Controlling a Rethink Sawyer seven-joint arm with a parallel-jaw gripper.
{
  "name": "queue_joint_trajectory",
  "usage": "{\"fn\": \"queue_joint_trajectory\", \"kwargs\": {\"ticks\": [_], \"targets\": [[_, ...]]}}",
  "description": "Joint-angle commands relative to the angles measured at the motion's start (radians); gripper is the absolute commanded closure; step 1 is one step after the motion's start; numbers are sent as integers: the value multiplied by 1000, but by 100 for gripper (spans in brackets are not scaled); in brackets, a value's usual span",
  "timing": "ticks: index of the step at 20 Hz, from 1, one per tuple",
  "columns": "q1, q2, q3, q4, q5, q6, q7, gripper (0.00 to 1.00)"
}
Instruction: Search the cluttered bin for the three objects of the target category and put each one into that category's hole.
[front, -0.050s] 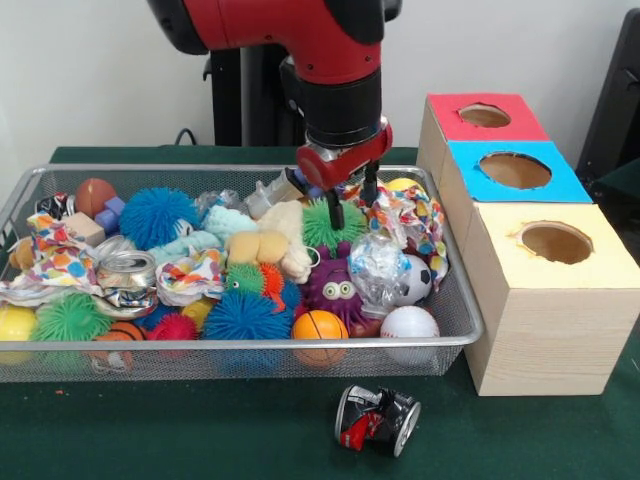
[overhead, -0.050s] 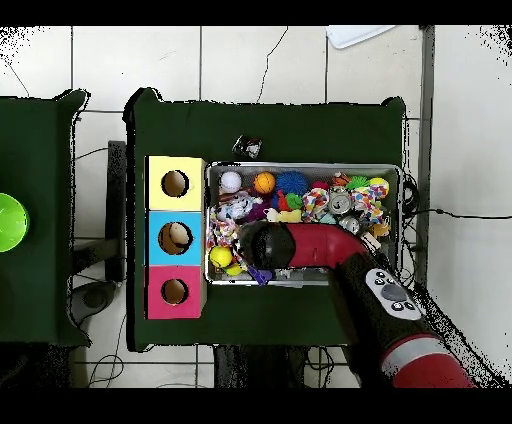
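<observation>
A wire mesh bin (front, -0.050s: 455, 300) is packed with toys. My gripper (front, -0.050s: 353, 200) hangs open over its back right part, just above a green spiky ball (front, -0.050s: 318, 226) and beside crumpled colourful paper (front, -0.050s: 412, 215). Nothing sits between the fingers (front, -0.050s: 335, 211). Below it lie a purple furry toy with eyes (front, -0.050s: 332, 290), a crushed clear bottle (front, -0.050s: 377, 265), a soccer ball (front, -0.050s: 415, 280), a baseball (front, -0.050s: 409, 324) and an orange basketball (front, -0.050s: 320, 325). Three boxes stand right of the bin, with a red-topped hole (front, -0.050s: 484, 115), a blue-topped hole (front, -0.050s: 515, 170) and a yellow-topped hole (front, -0.050s: 556, 242). In the overhead view the arm (overhead, -0.050s: 310, 248) hides the gripper.
A crushed can (front, -0.050s: 377, 420) lies on the green table in front of the bin, also seen as the crushed can (overhead, -0.050s: 247, 147) from above. Blue spiky balls (front, -0.050s: 157, 215), a tin can (front, -0.050s: 127, 270), plush toys (front, -0.050s: 262, 245) and more paper fill the bin's left side. The row of boxes (overhead, -0.050s: 175, 237) touches the bin (overhead, -0.050s: 400, 200).
</observation>
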Motion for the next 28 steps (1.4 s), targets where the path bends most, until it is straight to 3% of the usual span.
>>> {"fn": "queue_joint_trajectory", "kwargs": {"ticks": [1, 16, 21, 28], "targets": [[-40, -4, 162, 20, 76, 70, 55, 0], [-19, -15, 151, -26, 61, 59, 82, 0], [-5, -27, 117, -68, 46, 101, 69, 0], [-31, -25, 131, -108, 51, 174, 16, 0]]}}
